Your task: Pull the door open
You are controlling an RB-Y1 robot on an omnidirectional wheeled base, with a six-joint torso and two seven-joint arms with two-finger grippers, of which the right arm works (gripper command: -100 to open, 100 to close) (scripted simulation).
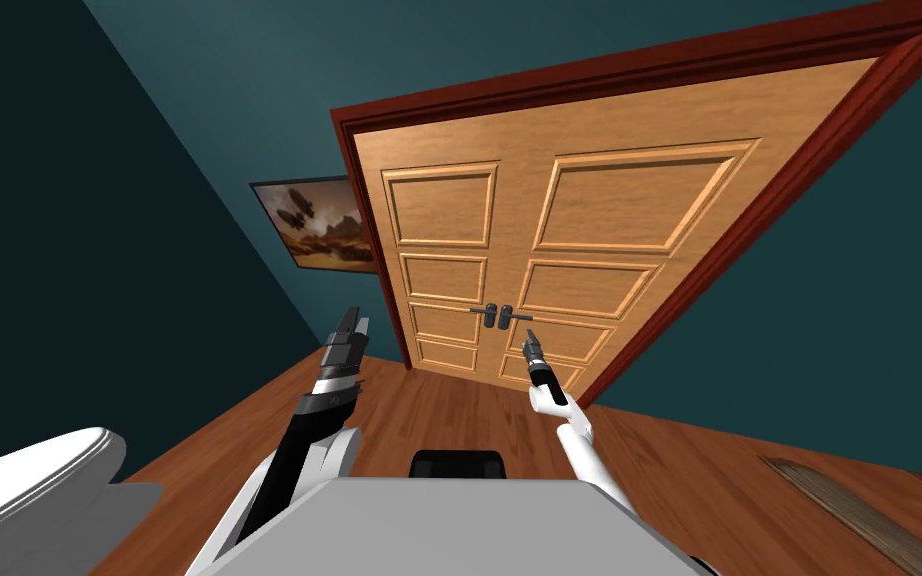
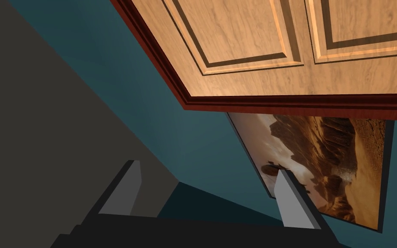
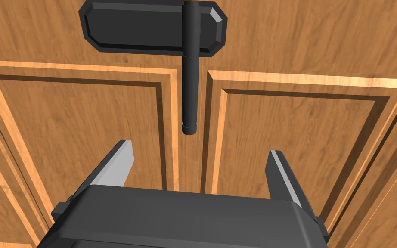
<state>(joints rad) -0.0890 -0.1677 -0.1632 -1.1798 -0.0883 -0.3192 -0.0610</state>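
A panelled double door (image 1: 549, 240) of light wood stands shut in a dark red frame (image 1: 369, 230). Two dark lever handles (image 1: 501, 316) sit side by side where the leaves meet. My right gripper (image 1: 529, 346) is raised just short of the right leaf, a little below its handle. In the right wrist view the dark lever (image 3: 190, 82) on its backplate (image 3: 150, 26) lies just beyond my open right gripper (image 3: 200, 157), its free end pointing into the gap between the fingers, untouched. My left gripper (image 1: 353, 324) is held up left of the door frame, fingers (image 2: 294, 200) open and empty.
A framed desert picture (image 1: 317, 225) hangs on the teal wall left of the door. A white rounded object (image 1: 29, 485) sits at my lower left. A striped mat (image 1: 864, 510) lies on the wooden floor (image 1: 449, 410) to the right.
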